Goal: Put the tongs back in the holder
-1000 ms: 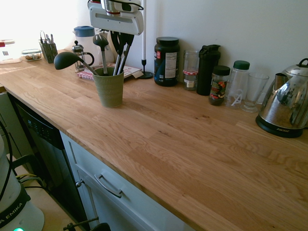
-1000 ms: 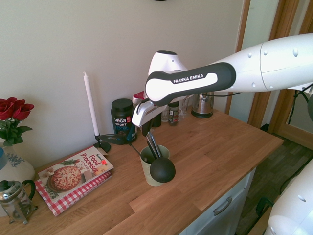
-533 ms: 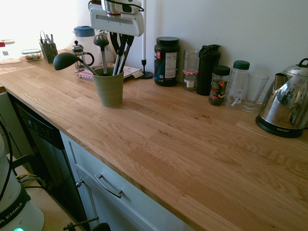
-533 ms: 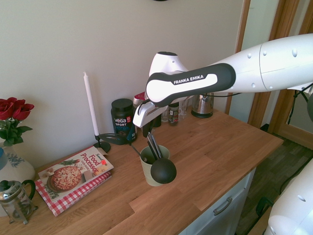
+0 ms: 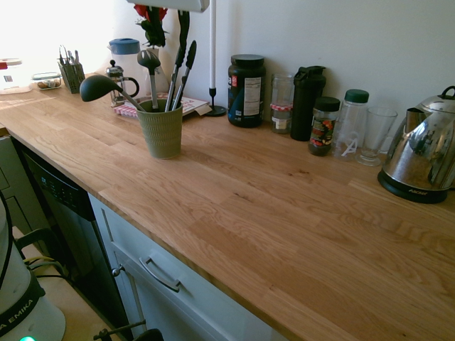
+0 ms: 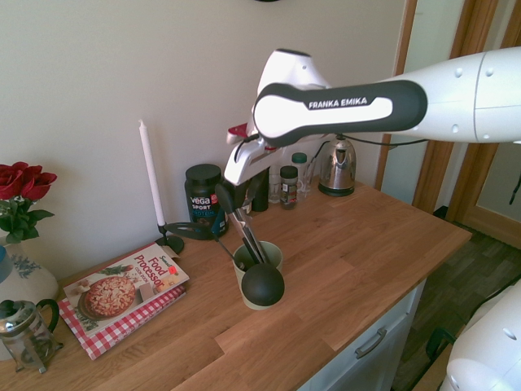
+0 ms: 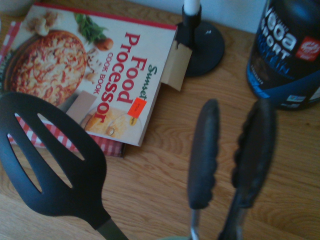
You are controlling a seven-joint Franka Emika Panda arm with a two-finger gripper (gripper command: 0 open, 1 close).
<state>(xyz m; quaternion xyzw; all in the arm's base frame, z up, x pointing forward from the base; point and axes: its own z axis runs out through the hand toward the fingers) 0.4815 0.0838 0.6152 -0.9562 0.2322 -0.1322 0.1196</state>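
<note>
In the first exterior view, the tongs [image 5: 187, 60] stand in the green ribbed holder [image 5: 162, 133], at the upper left of the frame, dark tips up and spread apart. The hand [image 5: 170, 5] shows only as a white edge at the top of that frame, above them; it is released, but I cannot tell whether it touches a tip. A black ladle [image 5: 97, 89] leans out of the holder to the left, and a slotted spoon [image 5: 148, 59] stands between it and the tongs. The holder rests on the wooden worktop [image 5: 263, 213]. In the wrist view, the cookbook [image 7: 120, 75] fills the upper left, and a black tub [image 7: 287, 55] stands at the upper right.
</note>
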